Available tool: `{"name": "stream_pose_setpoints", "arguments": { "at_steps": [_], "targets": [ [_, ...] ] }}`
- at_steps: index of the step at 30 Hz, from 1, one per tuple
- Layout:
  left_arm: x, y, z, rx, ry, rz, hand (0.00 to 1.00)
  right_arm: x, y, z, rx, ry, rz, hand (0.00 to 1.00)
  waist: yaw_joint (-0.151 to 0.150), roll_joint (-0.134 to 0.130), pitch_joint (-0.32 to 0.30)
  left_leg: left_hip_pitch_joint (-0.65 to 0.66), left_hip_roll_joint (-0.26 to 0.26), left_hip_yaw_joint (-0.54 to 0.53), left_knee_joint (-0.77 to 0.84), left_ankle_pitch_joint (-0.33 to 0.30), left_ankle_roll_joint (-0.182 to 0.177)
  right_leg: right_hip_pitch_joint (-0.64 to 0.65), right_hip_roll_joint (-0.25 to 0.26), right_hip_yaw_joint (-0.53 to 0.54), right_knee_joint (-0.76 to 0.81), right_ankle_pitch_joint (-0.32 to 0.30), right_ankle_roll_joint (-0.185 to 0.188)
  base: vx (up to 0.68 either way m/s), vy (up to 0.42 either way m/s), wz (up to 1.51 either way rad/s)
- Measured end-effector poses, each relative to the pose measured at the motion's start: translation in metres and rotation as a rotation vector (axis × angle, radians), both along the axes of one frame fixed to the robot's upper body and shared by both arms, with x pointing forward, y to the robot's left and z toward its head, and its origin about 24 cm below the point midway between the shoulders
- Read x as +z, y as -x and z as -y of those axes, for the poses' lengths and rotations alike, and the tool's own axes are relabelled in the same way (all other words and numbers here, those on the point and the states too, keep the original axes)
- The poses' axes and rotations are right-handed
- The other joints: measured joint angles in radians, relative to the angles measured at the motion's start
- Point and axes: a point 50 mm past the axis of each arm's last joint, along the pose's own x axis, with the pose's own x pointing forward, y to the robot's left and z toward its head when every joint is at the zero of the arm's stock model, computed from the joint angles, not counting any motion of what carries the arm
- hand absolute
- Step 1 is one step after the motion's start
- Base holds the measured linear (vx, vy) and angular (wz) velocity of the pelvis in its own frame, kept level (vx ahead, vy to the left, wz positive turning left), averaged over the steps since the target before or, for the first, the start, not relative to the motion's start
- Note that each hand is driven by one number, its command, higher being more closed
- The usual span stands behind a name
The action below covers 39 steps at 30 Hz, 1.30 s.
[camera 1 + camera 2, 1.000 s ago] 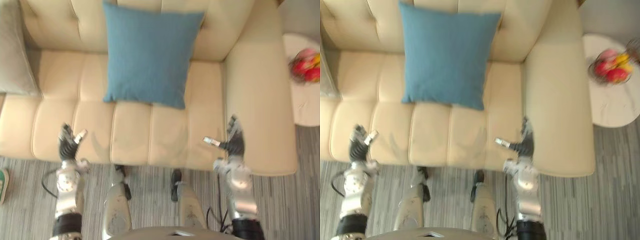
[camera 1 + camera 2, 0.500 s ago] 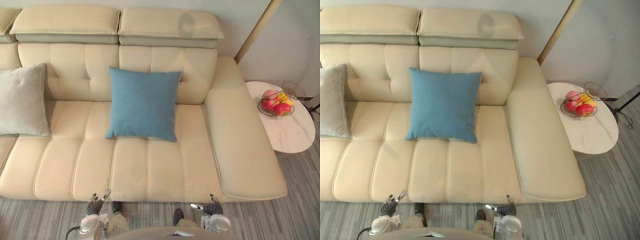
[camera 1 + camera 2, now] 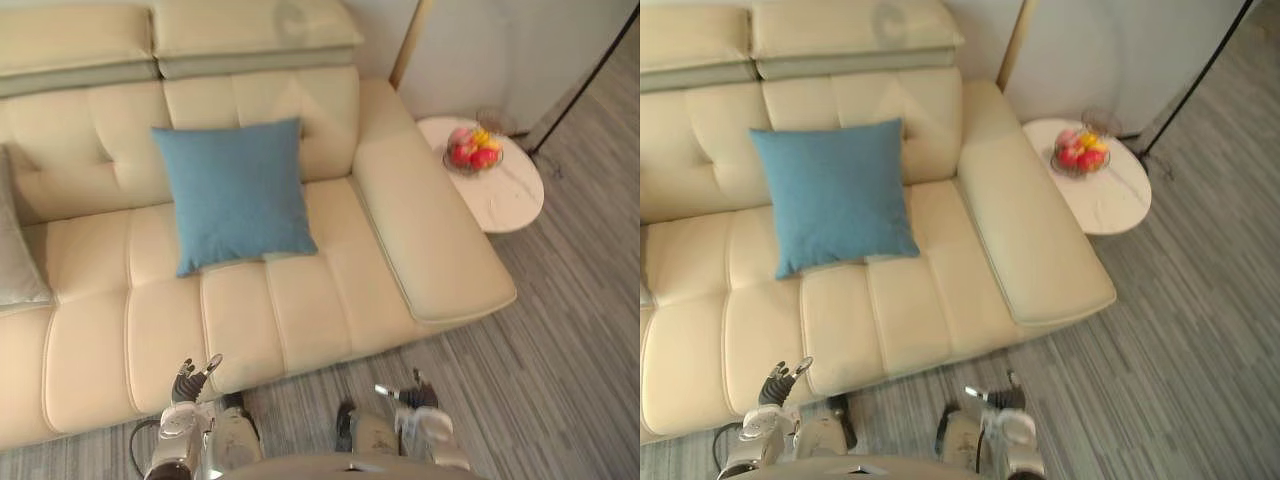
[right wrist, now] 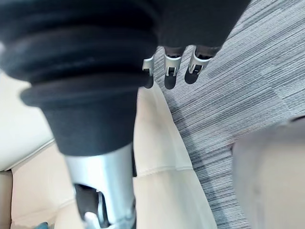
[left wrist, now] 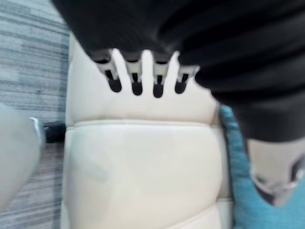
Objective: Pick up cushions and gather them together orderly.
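Spanning most of the head views: cream sofa (image 3: 300, 300), tufted back, armrest on the robot's right.

Floor (image 3: 560, 330): grey striped, in front of the sofa and to its right.

Blue cushion (image 3: 235, 190): square, propped upright and slightly tilted against the sofa back, lower edge on the seat. Neither hand touches it.

Grey cushion (image 3: 15, 250): on the seat at the far left edge, partly cut off, well apart from the blue one.

Side table (image 3: 510, 195): white, oval, just beside the armrest.

Fruit basket (image 3: 473, 150): wire, red and yellow fruit, on the table.

Left hand (image 3: 186, 385): low before the seat's front edge, fingers straight and spread, holding nothing.

Right hand (image 3: 408, 398): over the floor in front of the sofa, fingers extended, empty.

Step in hand, by judgement: backing away from the sofa, with no cushion picked up and the two lying apart.

Next move likely calls for backing farther from the sofa with empty hands, leaving the blue cushion where it is.
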Motion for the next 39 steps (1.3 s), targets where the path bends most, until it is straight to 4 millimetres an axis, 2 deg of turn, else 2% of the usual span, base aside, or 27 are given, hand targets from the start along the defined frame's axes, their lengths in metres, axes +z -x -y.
{"name": "stream_pose_setpoints", "arguments": {
  "at_steps": [1,2,3,4,5,6,7,8,9,10,11,12,13,14,15,16,18,19,22,23,25,28,29,30,33,39],
  "targets": [
    [0.0,0.002,-0.001,0.002,-0.003,-0.004,0.0,0.0,0.0,-0.003,0.013,-0.002,0.0,0.0,0.0,-0.007,-0.003,-0.008,-0.006,-0.003,0.004,0.007,0.004,0.008,-0.006,0.009,0.038,-0.015,0.013,-0.21,-0.08,0.46],
    [-0.001,0.004,-0.002,0.007,-0.003,-0.009,0.0,-0.001,-0.001,-0.006,0.023,-0.007,-0.001,0.0,0.003,-0.015,-0.006,-0.032,-0.008,-0.008,0.024,0.024,0.003,0.019,-0.01,0.031,0.094,-0.041,0.041,-0.25,-0.164,0.28],
    [-0.002,0.008,-0.001,0.015,-0.003,-0.016,0.0,0.002,-0.007,-0.007,0.027,-0.007,0.021,0.0,0.021,-0.02,-0.007,-0.08,-0.005,-0.019,0.055,0.049,-0.005,0.032,-0.006,0.06,0.098,-0.109,0.071,-0.31,-0.213,0.21],
    [-0.003,0.009,0.0,0.018,0.002,-0.02,0.0,0.004,-0.011,-0.007,0.027,-0.001,0.031,0.0,0.026,-0.026,-0.01,-0.093,-0.002,-0.025,0.058,0.062,-0.005,0.034,0.003,0.064,0.074,-0.145,0.077,-0.28,-0.216,0.1],
    [-0.005,0.012,0.003,0.027,0.016,-0.03,0.0,0.008,-0.018,-0.004,0.02,0.017,0.051,0.0,0.034,-0.012,0.0,-0.104,0.002,-0.025,0.039,0.091,-0.011,0.042,0.023,0.056,0.022,-0.195,0.064,-0.27,-0.186,-0.1],
    [-0.007,0.015,0.01,0.034,0.036,-0.036,0.0,0.01,-0.023,-0.001,0.017,0.03,0.064,0.0,0.049,0.013,-0.005,-0.108,0.022,-0.019,-0.013,0.115,-0.018,0.058,0.049,0.034,-0.064,-0.237,0.052,-0.39,-0.245,-0.28],
    [-0.008,0.019,0.016,0.051,0.062,-0.034,0.0,0.013,-0.027,0.001,0.003,0.031,0.081,0.0,0.058,0.031,-0.009,-0.121,0.038,-0.006,-0.052,0.122,-0.028,0.065,0.075,0.014,-0.144,-0.273,0.018,-0.5,-0.266,-0.28],
    [-0.01,0.02,0.023,0.047,0.078,-0.043,0.0,0.015,-0.029,0.005,-0.002,0.045,0.089,0.0,0.057,0.07,0.005,-0.122,0.059,-0.01,-0.094,0.118,-0.038,0.057,0.104,-0.004,-0.157,-0.255,-0.011,-0.52,-0.243,0.05],
    [-0.011,0.019,0.031,0.021,0.092,-0.046,0.0,0.013,-0.023,0.008,-0.013,0.056,0.07,0.0,0.045,0.09,0.005,-0.111,0.075,-0.01,-0.149,0.091,-0.109,0.04,0.127,-0.028,-0.159,-0.236,-0.041,-0.42,-0.158,0.23],
    [-0.011,0.019,0.033,0.019,0.094,-0.044,0.0,0.011,-0.018,0.009,-0.023,0.062,0.058,0.0,0.045,0.083,0.009,-0.113,0.082,-0.005,-0.147,0.096,-0.128,0.037,0.127,-0.038,-0.158,-0.232,-0.056,-0.37,-0.093,0.3],
    [-0.011,0.019,0.031,0.011,0.082,-0.048,0.0,0.008,-0.012,0.01,-0.04,0.062,0.04,0.0,0.04,0.078,0.007,-0.115,0.068,0.008,-0.122,0.108,-0.112,0.036,0.11,-0.058,-0.162,-0.225,-0.085,-0.25,-0.034,0.3],
    [-0.01,0.017,0.029,0.0,0.07,-0.045,0.0,0.007,-0.008,0.013,-0.056,0.062,0.032,0.0,0.025,0.059,0.006,-0.117,0.032,0.004,-0.072,0.11,-0.093,0.036,0.082,-0.067,-0.172,-0.217,-0.092,-0.25,-0.036,0.45],
    [-0.009,0.017,0.026,0.0,0.06,-0.047,0.0,0.007,-0.006,0.015,-0.065,0.069,0.025,0.0,0.008,0.043,0.007,-0.12,-0.009,-0.015,0.056,0.086,-0.072,0.048,0.057,-0.074,-0.219,-0.177,-0.08,-0.19,-0.032,0.39],
    [-0.009,0.017,0.028,0.001,0.061,-0.046,0.0,0.006,-0.004,0.016,-0.071,0.072,0.022,0.0,0.004,0.042,0.004,-0.105,-0.018,-0.03,0.164,0.042,-0.064,0.064,0.056,-0.074,-0.273,-0.13,-0.07,-0.18,0.012,0.17],
    [-0.01,0.018,0.029,0.0,0.06,-0.05,0.0,0.005,-0.001,0.015,-0.075,0.066,0.015,0.0,0.009,0.044,0.003,-0.076,-0.018,-0.031,0.219,-0.042,-0.042,0.068,0.057,-0.073,-0.309,-0.095,-0.064,-0.12,0.065,-0.01],
    [-0.011,0.018,0.031,-0.002,0.064,-0.053,0.0,0.002,0.003,0.013,-0.078,0.059,0.0,0.0,0.012,0.046,0.001,-0.051,-0.014,-0.033,0.256,-0.112,-0.038,0.064,0.057,-0.073,-0.333,-0.07,-0.058,-0.11,0.149,-0.05],
    [-0.013,0.021,0.031,-0.001,0.067,-0.071,0.0,-0.002,0.009,0.011,-0.099,0.038,-0.025,0.0,0.011,0.053,-0.002,0.014,-0.012,-0.04,0.271,-0.211,-0.045,0.071,0.053,-0.07,-0.373,-0.033,-0.032,-0.12,0.221,-0.03],
    [-0.015,0.024,0.03,0.006,0.069,-0.088,0.0,-0.006,0.014,0.011,-0.117,0.021,-0.05,0.0,0.007,0.058,-0.003,0.047,-0.029,-0.048,0.212,-0.233,-0.043,0.088,0.055,-0.064,-0.397,-0.016,-0.015,-0.12,0.235,-0.04],
    [-0.022,0.04,0.017,0.006,0.038,-0.16,0.0,-0.018,0.032,0.006,-0.151,-0.021,-0.149,0.0,-0.014,0.003,-0.039,0.127,-0.134,-0.024,0.0,-0.132,-0.015,0.134,0.013,-0.052,-0.546,0.062,0.015,-0.09,0.175,0.07],
    [-0.023,0.042,0.015,0.002,0.033,-0.175,0.0,-0.021,0.039,0.007,-0.17,-0.027,-0.174,0.0,-0.017,-0.005,-0.047,0.16,-0.163,-0.022,-0.08,-0.098,-0.015,0.152,0.003,-0.052,-0.587,0.089,0.021,-0.09,0.155,0.13],
    [-0.027,0.048,0.016,-0.017,0.035,-0.212,0.0,-0.024,0.047,0.01,-0.221,-0.046,-0.194,0.0,-0.027,0.001,-0.063,0.201,-0.2,-0.02,-0.194,-0.037,-0.007,0.165,-0.003,-0.048,-0.644,0.133,0.02,-0.09,0.119,0.06],
    [-0.03,0.052,0.018,-0.038,0.046,-0.242,0.0,-0.023,0.047,0.014,-0.252,-0.051,-0.187,0.0,-0.035,0.012,-0.076,0.21,-0.214,-0.025,-0.241,-0.002,0.0,0.175,-0.001,-0.046,-0.679,0.159,0.026,-0.06,0.069,0.02],
    [-0.03,0.053,0.017,-0.049,0.042,-0.249,0.0,-0.023,0.047,0.015,-0.258,-0.05,-0.186,0.0,-0.035,0.026,-0.074,0.226,-0.216,-0.025,-0.261,0.01,0.0,0.18,0.003,-0.045,-0.682,0.161,0.025,-0.06,0.018,-0.02],
    [-0.031,0.054,0.019,-0.059,0.041,-0.261,0.0,-0.024,0.047,0.017,-0.266,-0.049,-0.191,0.0,-0.036,0.037,-0.077,0.24,-0.217,-0.026,-0.271,0.015,-0.002,0.19,0.007,-0.044,-0.686,0.161,0.025,-0.05,0.012,-0.04],
    [-0.032,0.055,0.021,-0.064,0.048,-0.264,0.0,-0.025,0.048,0.018,-0.268,-0.056,-0.201,0.0,-0.033,0.047,-0.084,0.254,-0.213,-0.026,-0.272,0.015,-0.002,0.197,0.014,-0.032,-0.69,0.16,0.024,-0.02,-0.002,-0.1],
    [-0.033,0.056,0.021,-0.07,0.057,-0.275,0.0,-0.027,0.05,0.018,-0.259,-0.077,-0.218,0.0,-0.037,0.037,-0.087,0.292,-0.203,0.001,-0.271,0.01,-0.009,0.227,0.029,-0.002,-0.709,0.167,0.017,0.0,-0.015,-0.18]
  ]
}}
